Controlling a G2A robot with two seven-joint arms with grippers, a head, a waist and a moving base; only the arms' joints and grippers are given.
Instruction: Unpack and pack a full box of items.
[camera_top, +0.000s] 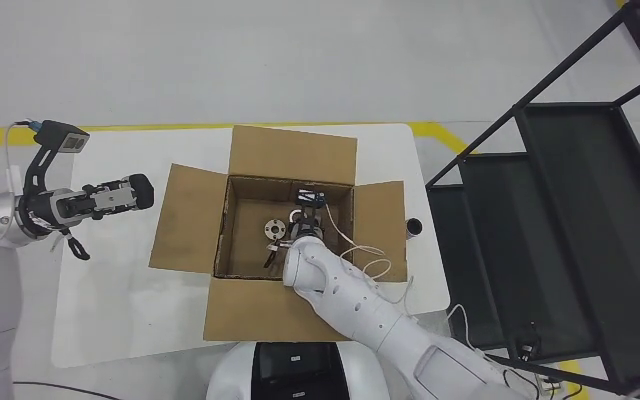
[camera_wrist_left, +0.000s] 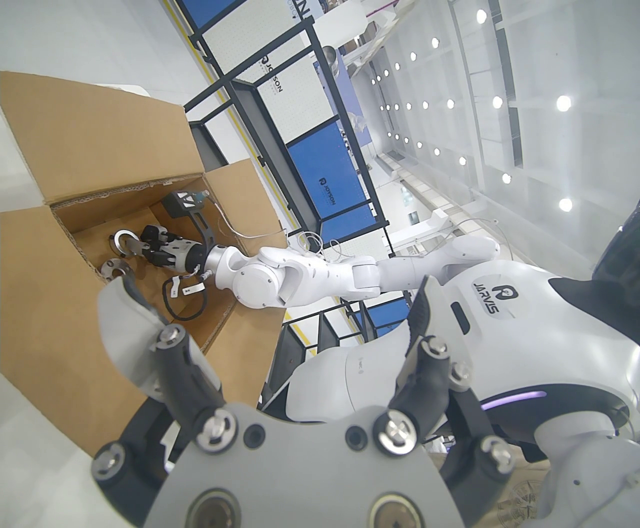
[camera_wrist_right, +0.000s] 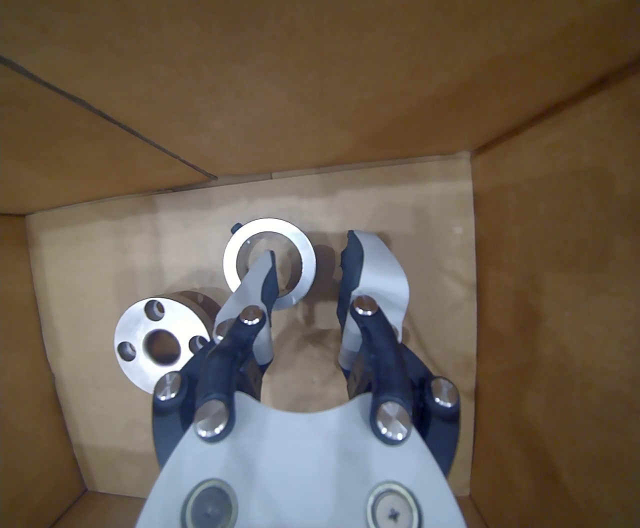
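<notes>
Top view: open box (camera_top: 293, 150) on white table (camera_top: 120, 310), black shelving (camera_top: 580, 160) alongside.

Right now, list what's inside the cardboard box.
A metal ring and a flange disc on its floor; the open right claw has one finger in the ring. Floor beneath the claw is hidden.

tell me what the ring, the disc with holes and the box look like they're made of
The ring looks like machined metal, perhaps steel or aluminium: its face is bright and silvery with a soft sheen. The disc with holes looks like similar metal, with a duller grey face and cleanly drilled holes. The box is matte brown corrugated cardboard, and its cut edges show fluting.
</notes>
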